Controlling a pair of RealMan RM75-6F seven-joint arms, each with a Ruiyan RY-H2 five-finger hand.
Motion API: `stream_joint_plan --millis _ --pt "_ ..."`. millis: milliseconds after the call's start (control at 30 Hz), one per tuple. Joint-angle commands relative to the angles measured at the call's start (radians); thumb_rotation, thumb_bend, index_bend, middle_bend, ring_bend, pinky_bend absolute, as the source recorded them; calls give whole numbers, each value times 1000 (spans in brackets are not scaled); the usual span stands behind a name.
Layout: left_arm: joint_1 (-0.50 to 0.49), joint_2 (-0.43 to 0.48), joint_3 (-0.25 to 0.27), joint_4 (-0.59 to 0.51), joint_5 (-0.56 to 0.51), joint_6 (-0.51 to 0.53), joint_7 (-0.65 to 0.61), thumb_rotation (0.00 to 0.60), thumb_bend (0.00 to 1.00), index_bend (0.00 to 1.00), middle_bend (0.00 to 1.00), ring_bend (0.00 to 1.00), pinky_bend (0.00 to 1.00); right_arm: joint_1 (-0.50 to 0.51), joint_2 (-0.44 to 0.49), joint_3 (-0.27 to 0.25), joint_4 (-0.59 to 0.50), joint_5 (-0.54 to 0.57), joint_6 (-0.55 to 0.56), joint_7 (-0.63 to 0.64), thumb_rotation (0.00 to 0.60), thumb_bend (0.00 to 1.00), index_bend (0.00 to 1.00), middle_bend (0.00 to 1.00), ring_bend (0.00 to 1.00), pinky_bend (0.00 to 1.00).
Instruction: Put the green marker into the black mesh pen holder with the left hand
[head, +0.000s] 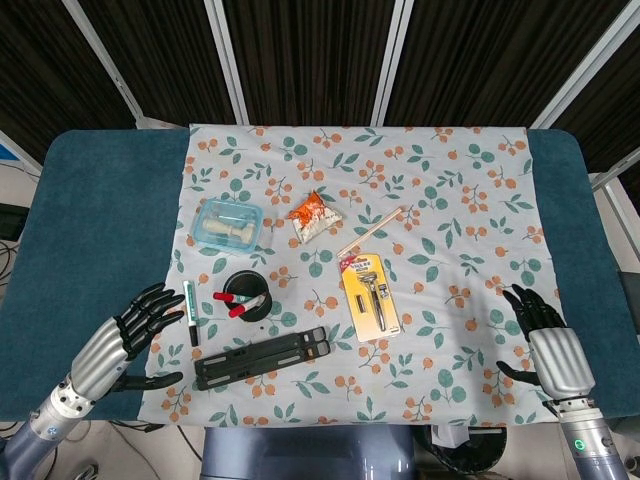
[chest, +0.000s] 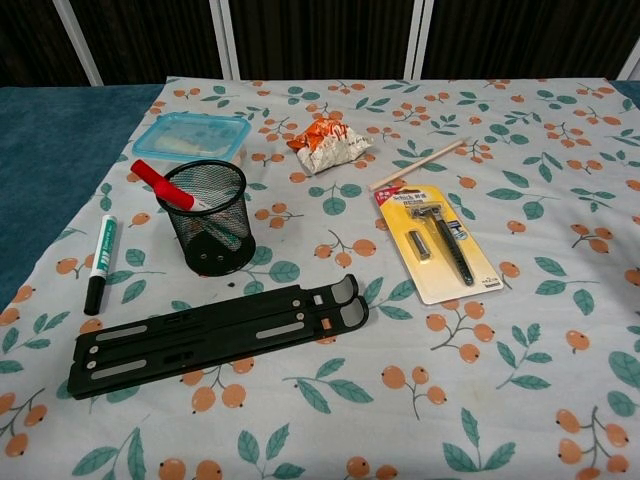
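Observation:
The green marker (head: 190, 311) (chest: 100, 263) lies flat on the floral cloth, its black cap toward the near edge. To its right stands the black mesh pen holder (head: 246, 295) (chest: 207, 216), upright, with a red marker (chest: 160, 184) leaning out of it. My left hand (head: 124, 338) hovers open just left of the green marker, fingers spread toward it without touching. My right hand (head: 545, 345) hovers open at the near right edge of the cloth, holding nothing. Neither hand appears in the chest view.
A black folding stand (head: 262, 357) (chest: 215, 335) lies in front of the holder. A blue lidded box (head: 228, 224), a snack packet (head: 313, 217), a wooden stick (head: 371, 232) and a packaged razor (head: 371, 296) lie further back and right.

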Motion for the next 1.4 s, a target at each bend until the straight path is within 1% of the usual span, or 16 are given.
stream_joint_plan --millis 33,400,533,600,733,767,867,933,1000,1133,1300,1400 --pt "-2 -1 0 0 -3 -5 2 600 69 0 0 0 0 0 0 1 0 0 1 -1 600 165 0 0 0 182" --pt "-17 19 -3 -5 -19 -56 52 600 69 0 0 0 0 0 4 -2 -6 -2 -1 -4 600 166 0 0 0 182" --pt "-46 57 -14 4 -21 -120 128 600 71 0 0 0 0 -2 4 -1 -7 -1 3 -6 600 165 0 0 0 182" --pt "-63 85 -21 10 -31 -168 181 600 78 0 0 0 1 -3 4 0 -6 0 4 -6 600 165 0 0 0 182" --pt "-85 133 -15 15 -66 -270 232 600 103 1 0 0 40 -2 3 2 -5 4 3 -7 600 166 0 0 0 182" --pt "-89 140 -12 16 -73 -290 239 600 103 9 0 3 57 -2 3 2 -5 5 2 -7 600 166 0 0 0 182" --pt "-103 163 -2 16 -93 -360 272 600 108 68 14 47 161 -2 2 4 -5 7 2 -8 600 166 0 0 0 182" --pt "-111 167 3 24 -99 -393 288 600 119 118 71 110 232 -2 2 5 -5 10 2 -8 600 166 0 0 0 182" --pt "-121 164 7 39 -101 -419 300 600 126 171 107 149 275 -2 2 6 -5 12 1 -7 600 166 0 0 0 182" --pt "-141 151 15 75 -99 -467 320 600 130 223 153 185 308 -2 2 8 -6 15 1 -8 600 166 0 0 0 182" --pt "-167 131 18 99 -108 -518 326 600 149 258 223 186 309 -1 1 10 -6 21 -2 -8 600 167 0 0 0 182" --pt "-182 125 21 105 -109 -548 345 600 152 297 243 186 307 -1 1 11 -6 23 -3 -7 600 166 0 0 0 182"
